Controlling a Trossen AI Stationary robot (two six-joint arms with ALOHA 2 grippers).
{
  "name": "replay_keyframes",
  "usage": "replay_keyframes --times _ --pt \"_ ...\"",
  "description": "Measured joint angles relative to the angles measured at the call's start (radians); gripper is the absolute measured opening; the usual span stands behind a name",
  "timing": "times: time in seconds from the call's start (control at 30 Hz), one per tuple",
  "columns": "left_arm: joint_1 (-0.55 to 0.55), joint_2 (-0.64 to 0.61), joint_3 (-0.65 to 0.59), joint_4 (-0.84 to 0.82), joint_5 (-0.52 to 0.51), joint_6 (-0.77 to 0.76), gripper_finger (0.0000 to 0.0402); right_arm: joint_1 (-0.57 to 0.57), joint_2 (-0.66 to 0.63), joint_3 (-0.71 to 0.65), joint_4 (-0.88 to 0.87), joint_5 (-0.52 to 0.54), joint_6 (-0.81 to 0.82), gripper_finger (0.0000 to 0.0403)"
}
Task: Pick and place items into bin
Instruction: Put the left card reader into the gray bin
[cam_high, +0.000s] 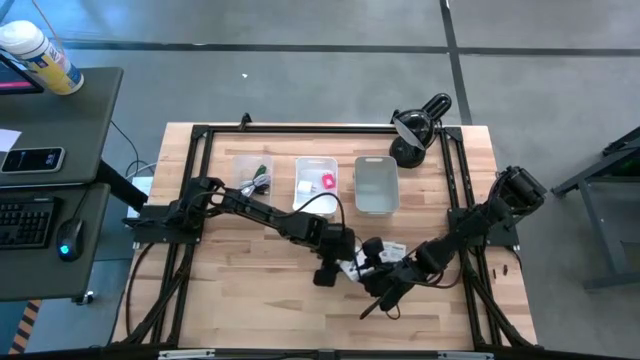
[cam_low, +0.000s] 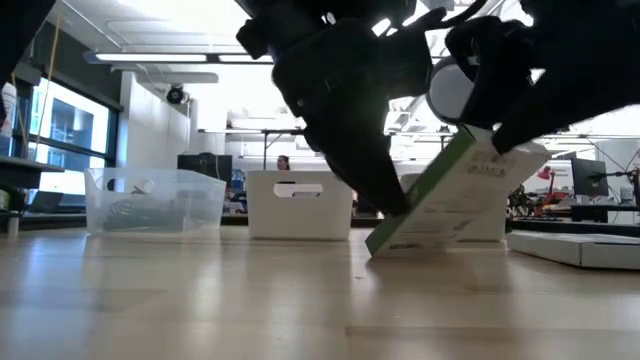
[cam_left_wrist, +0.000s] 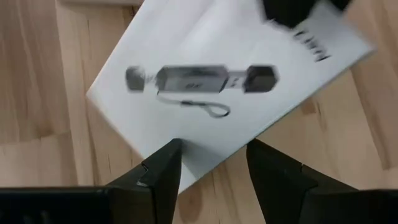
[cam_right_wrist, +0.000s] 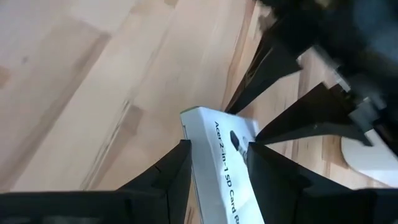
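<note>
A white printed packet, showing a card reader, stands tilted near the table's middle front, between both grippers. My right gripper is shut on it. My left gripper is open, a finger on either side of the packet's other end. The clear bin holds the green pen and black cable. The white bin holds the pink piece and white cube. The silvery piece is not visible. My right gripper pinches the packet's upper end between its two fingers, slanting down from the table's right. The packet is tilted, and its lower corner rests on the table. My left gripper straddles the packet's lower edge; I cannot tell whether it touches.
A third, greyish bin stands to the right of the white one, in a row along the far side. A black lamp-like object sits at the far right corner. Another white piece lies beside the right gripper. Bare wood stretches toward the near left.
</note>
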Motion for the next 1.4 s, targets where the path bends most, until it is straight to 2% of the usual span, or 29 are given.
replay_keyframes --times 0.3,0.53,0.67,0.8,0.93,1.1,1.23,1.4 --pt "0.0 -0.003 0.0 0.07 0.034 0.0 0.0165 -0.007 0.002 0.0 -0.055 0.013 0.0 0.0145" --pt "0.0 -0.004 0.0 0.1 0.061 0.0 0.0165 -0.025 0.003 0.076 -0.16 0.063 -0.009 0.0145" --pt "-0.009 0.003 -0.002 0.119 0.117 -0.003 0.0165 -0.046 0.001 0.088 -0.172 0.169 -0.011 0.0145" --pt "-0.01 0.003 -0.001 0.15 0.152 -0.011 0.0165 -0.051 0.001 0.09 -0.159 0.163 -0.004 0.0145" --pt "-0.006 0.003 -0.002 0.127 0.114 -0.008 0.0165 -0.045 0.001 0.09 -0.162 0.137 0.048 0.0145" --pt "-0.016 0.002 -0.001 0.018 0.099 0.023 0.0165 -0.042 0.001 0.09 -0.199 0.002 0.145 0.0145" --pt "-0.053 0.002 -0.002 -0.071 -0.015 0.066 0.0165 -0.042 0.001 0.09 -0.247 -0.04 0.22 0.0145" --pt "-0.118 0.001 -0.002 -0.087 -0.212 0.096 0.0165 -0.047 0.001 0.073 -0.262 -0.143 0.308 0.0145"
